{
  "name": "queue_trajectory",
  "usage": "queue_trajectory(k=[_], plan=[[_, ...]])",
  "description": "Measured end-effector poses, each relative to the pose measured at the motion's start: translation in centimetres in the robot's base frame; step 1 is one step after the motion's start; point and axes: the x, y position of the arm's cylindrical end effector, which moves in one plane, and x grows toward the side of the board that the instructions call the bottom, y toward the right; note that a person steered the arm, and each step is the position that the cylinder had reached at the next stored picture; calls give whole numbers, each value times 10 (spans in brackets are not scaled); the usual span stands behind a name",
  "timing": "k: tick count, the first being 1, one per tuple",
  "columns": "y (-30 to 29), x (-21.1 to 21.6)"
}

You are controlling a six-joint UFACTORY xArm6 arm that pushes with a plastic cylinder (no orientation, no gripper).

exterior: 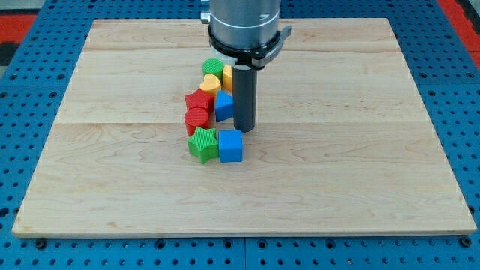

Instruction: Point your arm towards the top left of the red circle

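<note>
Board: a pale wooden board (112, 187) lies on a blue pegboard surface (30, 112); all blocks sit in one cluster a little to the view's left of the board's centre.
Red circle: the red circle (196, 118), a short ribbed cylinder, stands at the view's left edge of the cluster, touching the red block above it and just above the green star.
Red block: a red block of irregular shape (199, 100) sits just above the red circle, toward the view's top.
Green star: the green star (203, 144) lies at the cluster's bottom, touching the blue cube on its right.
Green circle: a green circle (214, 67) is the topmost block, partly under the arm.
Yellow pieces: a yellow heart-shaped block (211, 82) sits below the green circle; another yellow block (227, 76) shows beside it, shape unclear.
Blue blocks: a blue block (224, 106) touches the rod's left side; the blue cube (231, 146) lies below it.
My tip: my tip (244, 130) rests on the board to the view's right of the red circle, with the blue block between them, just above the blue cube.
Hand state: the arm ends in a plain rod, which holds nothing.
</note>
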Motion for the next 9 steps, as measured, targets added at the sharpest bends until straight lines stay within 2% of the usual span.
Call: queue_trajectory(k=[1,3,5,6,7,8,9], plan=[[60,-28],[83,-95],[83,-91],[90,-49],[130,35],[150,151],[125,168]])
